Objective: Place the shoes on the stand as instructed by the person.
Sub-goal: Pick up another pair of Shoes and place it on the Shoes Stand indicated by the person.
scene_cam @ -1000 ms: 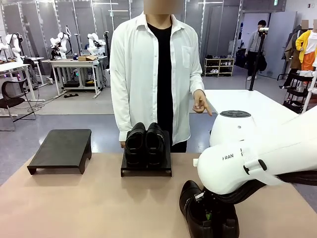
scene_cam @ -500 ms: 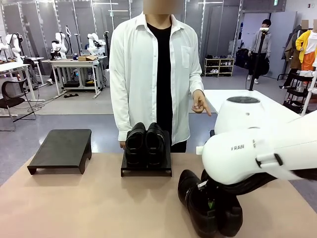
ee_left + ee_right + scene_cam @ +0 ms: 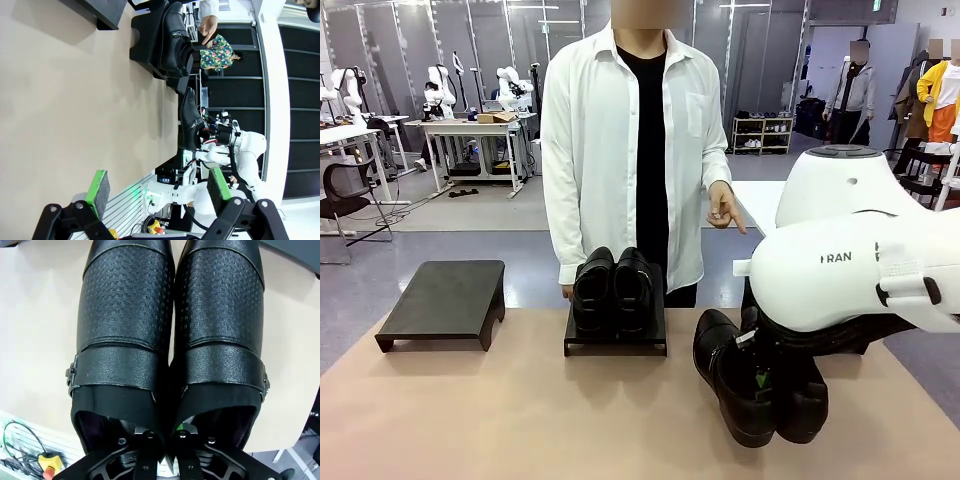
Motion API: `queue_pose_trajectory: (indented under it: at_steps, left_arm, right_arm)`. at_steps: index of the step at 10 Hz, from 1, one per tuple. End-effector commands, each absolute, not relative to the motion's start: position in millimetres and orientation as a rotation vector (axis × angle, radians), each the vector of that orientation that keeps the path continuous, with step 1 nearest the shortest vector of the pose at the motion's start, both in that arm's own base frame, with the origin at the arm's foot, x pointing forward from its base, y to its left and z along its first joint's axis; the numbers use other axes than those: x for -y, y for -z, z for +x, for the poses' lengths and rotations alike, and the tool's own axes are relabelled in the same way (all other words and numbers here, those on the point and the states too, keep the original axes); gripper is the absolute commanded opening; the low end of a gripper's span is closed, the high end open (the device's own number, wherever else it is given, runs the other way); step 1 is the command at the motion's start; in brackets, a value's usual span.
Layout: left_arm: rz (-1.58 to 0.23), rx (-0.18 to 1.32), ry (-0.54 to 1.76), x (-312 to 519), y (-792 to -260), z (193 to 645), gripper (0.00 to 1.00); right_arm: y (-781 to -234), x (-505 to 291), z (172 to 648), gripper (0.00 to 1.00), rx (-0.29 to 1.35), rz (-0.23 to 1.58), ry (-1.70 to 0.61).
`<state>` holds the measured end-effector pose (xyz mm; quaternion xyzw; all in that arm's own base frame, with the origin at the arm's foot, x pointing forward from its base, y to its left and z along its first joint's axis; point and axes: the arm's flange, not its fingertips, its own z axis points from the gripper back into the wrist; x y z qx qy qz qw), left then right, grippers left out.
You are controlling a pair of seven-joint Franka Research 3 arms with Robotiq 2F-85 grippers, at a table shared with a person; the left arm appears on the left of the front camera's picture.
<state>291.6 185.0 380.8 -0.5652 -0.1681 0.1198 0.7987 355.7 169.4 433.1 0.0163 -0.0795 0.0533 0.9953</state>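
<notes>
The right gripper point(image 3: 165, 434) is closed on the loose pair of shoes point(image 3: 752, 392), its fingers squeezed between the two shoes at the heel openings, pinching their inner walls together. The pair sits on the near right of the table point(image 3: 510, 420), toes aimed far and a little left; whether the soles touch the table I cannot tell. The left gripper point(image 3: 158, 186) is open, with nothing between its pads.

The other pair point(image 3: 613, 288) already fills the middle stand point(image 3: 615, 349), and the left stand point(image 3: 445, 298) is bare. The person's hand point(image 3: 724, 210) points a finger down toward the far right, where the arm hides what is there, so the target should be read from that finger before the carry.

With such a thin grip the shoes may swing or slip, so a slow, level carry seems wise. Soles should land flat and square on the stand before the fingers open
</notes>
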Motion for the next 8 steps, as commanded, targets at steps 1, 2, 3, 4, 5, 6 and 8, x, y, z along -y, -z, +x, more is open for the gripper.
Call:
queue_pose_trajectory:
  at_steps: [1,2,3,4,5,6,8]
  left_arm:
    - [-1.219,0.366,-0.242,-185.2,-382.7,289.7,1.00]
    - [-1.219,0.366,-0.242,-185.2,-382.7,289.7,1.00]
    - [-1.219,0.366,-0.242,-185.2,-382.7,289.7,1.00]
    - [-1.219,0.366,-0.242,-185.2,-382.7,289.7,1.00]
    - [-1.219,0.366,-0.242,-185.2,-382.7,289.7,1.00]
    - [-1.219,0.366,-0.242,-185.2,-382.7,289.7,1.00]
    - [-1.219,0.366,-0.242,-185.2,-382.7,289.7,1.00]
  right_arm:
    - [-432.1,-177.6,353.7,0.00,0.180,0.089,-0.146]
    - [-433.1,-169.4,355.7,0.00,0.159,0.033,-0.107]
    - [-433.1,-169.4,355.7,0.00,0.159,0.033,-0.107]
    - [-433.1,-169.4,355.7,0.00,0.159,0.033,-0.107]
    - [-427.7,-171.9,353.4,0.07,0.146,0.035,-0.116]
    - [-443.2,-162.9,347.8,0.07,0.247,-0.007,-0.153]
    - [-477.8,-131.4,354.2,0.07,0.348,-0.040,-0.145]
